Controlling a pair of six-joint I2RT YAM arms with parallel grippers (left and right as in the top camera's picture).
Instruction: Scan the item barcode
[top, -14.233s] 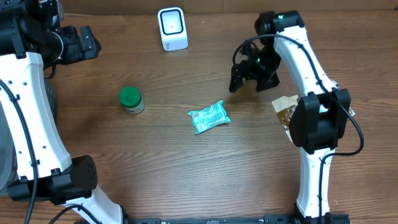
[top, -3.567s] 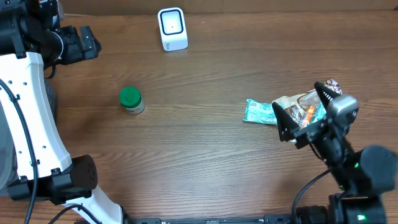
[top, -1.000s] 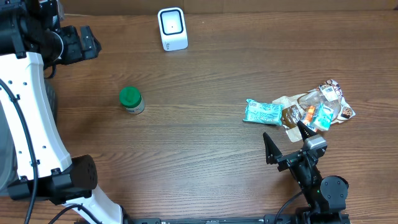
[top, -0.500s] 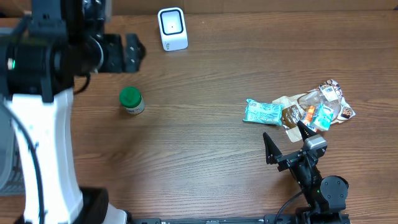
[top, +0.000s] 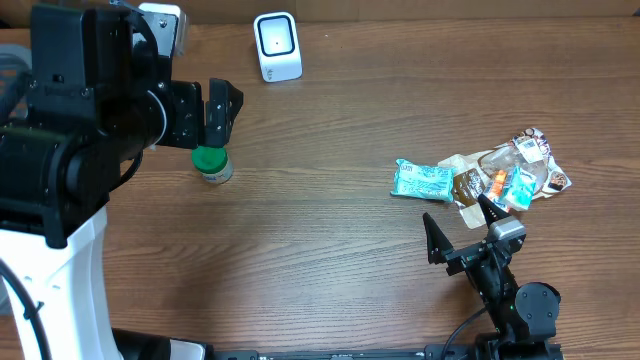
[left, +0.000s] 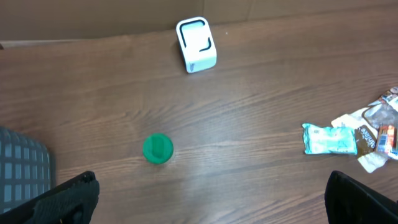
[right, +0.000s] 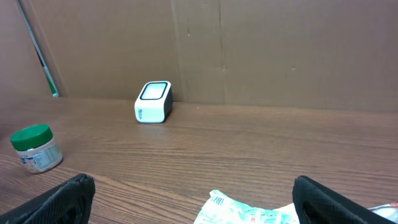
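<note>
Step in hand looks like the reach for the next item. The left gripper (top: 224, 108) hovers high over the table (top: 330, 270), jaws wide apart and empty, and from overhead it partly covers the green-lidded jar (top: 211, 166). In the left wrist view the jar stands upright, alone on bare wood, low and left of centre between the two fingers, so the gripper is not yet lined up or down on it. The white barcode scanner (top: 277, 45) sits at the far edge of the table, well apart from the jar, its window facing up and forward. The right gripper (top: 462, 232) is parked low at the near right, jaws also spread, holding nothing. Just beyond it lie a teal packet (top: 421, 179) touching a heap of snack packets (top: 512, 172); my guess is those are dealt with and the jar is the item to scan. Next move calls for centring over the lid, dropping down, closing on the jar body, then carrying it to the scanner with the label turned to the window. Can't see where the barcode sits on the jar.
</note>
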